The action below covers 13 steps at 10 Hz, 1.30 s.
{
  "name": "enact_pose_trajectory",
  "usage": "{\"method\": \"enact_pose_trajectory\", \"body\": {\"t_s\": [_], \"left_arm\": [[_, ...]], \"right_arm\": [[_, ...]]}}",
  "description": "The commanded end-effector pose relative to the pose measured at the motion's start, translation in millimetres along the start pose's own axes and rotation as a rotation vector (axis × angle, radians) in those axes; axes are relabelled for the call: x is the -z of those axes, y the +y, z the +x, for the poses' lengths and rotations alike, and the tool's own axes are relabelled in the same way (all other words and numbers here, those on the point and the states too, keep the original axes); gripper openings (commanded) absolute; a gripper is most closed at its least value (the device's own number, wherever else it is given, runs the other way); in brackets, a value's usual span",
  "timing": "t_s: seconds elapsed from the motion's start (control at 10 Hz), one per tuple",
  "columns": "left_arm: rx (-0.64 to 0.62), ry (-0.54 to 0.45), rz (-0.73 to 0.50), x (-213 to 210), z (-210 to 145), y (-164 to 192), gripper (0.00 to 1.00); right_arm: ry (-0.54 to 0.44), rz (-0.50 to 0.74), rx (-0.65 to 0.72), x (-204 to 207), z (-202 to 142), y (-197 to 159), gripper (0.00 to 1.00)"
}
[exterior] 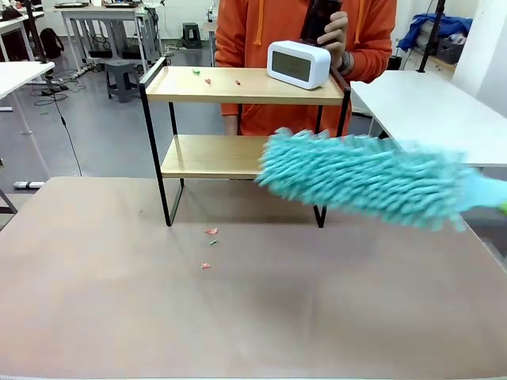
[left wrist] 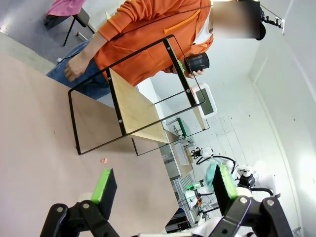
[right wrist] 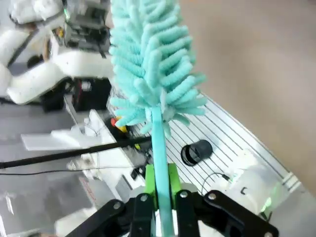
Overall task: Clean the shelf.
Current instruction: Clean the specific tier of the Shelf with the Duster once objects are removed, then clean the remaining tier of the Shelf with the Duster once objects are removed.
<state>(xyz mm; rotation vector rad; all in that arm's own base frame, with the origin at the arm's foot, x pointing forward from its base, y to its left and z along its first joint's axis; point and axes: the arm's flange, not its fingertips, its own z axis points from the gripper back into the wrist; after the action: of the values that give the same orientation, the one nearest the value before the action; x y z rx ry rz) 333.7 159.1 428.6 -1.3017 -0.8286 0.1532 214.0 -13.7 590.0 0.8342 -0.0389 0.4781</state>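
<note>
The right gripper [right wrist: 160, 181], black with green pads, is clamped on the thin turquoise handle of a fluffy turquoise microfibre duster [exterior: 364, 178]; in the right wrist view the handle runs straight up between the pads. In the front view the duster's long axis lies almost level, with the handle at the right edge and the shaggy, blurred head reaching left and slightly upward. Its tip overlaps the right end of the lower board of the shelf [exterior: 238, 95], a small two-tier rack of light wooden boards in a thin black metal frame; whether the fibres touch the board I cannot tell.

The shelf stands at the far middle of the brown table [exterior: 119, 317], beyond and to the left of the duster; its long axis runs left to right, with the open front facing the robot. Small red and green scraps [exterior: 207, 80] lie on the left half of the top board, above and left of the tip; a white rectangular alarm clock [exterior: 299, 63] sits at the right end, a person's hand [exterior: 334, 36] just behind it.

The left gripper [left wrist: 163, 181] hangs spread wide and empty, the shelf well ahead of it; the right arm looks the nearer, but the duster is probably moving rightward, away from the shelf.
</note>
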Motion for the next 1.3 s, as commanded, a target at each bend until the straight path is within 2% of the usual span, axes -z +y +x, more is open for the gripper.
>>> {"method": "enact_pose_trajectory", "body": {"t_s": [0.0,0.1,0.2,0.3,0.4,1.2], "left_arm": [[0.019,0.002,-0.014,0.3,-0.5,-0.6,1.0],[0.019,0.002,-0.014,0.3,-0.5,-0.6,1.0],[0.019,0.002,-0.014,0.3,-0.5,-0.6,1.0],[0.019,0.002,-0.014,0.3,-0.5,-0.6,1.0],[0.019,0.002,-0.014,0.3,-0.5,-0.6,1.0],[0.019,0.002,-0.014,0.3,-0.5,-0.6,1.0]], "right_arm": [[-0.302,0.04,0.151,-57.7,-75.4,-61.1,0.14],[-0.374,0.016,0.281,-67.6,-96.5,-90.0,0.14],[-0.406,0.046,0.324,-65.3,-102.2,-110.9,0.14],[-0.45,-0.011,0.415,-52.5,-89.3,-126.8,0.14],[-0.373,0.032,0.301,-75.5,-128.6,-90.1,0.14],[-0.373,0.032,0.301,-75.5,-128.6,-90.1,0.14]]}}
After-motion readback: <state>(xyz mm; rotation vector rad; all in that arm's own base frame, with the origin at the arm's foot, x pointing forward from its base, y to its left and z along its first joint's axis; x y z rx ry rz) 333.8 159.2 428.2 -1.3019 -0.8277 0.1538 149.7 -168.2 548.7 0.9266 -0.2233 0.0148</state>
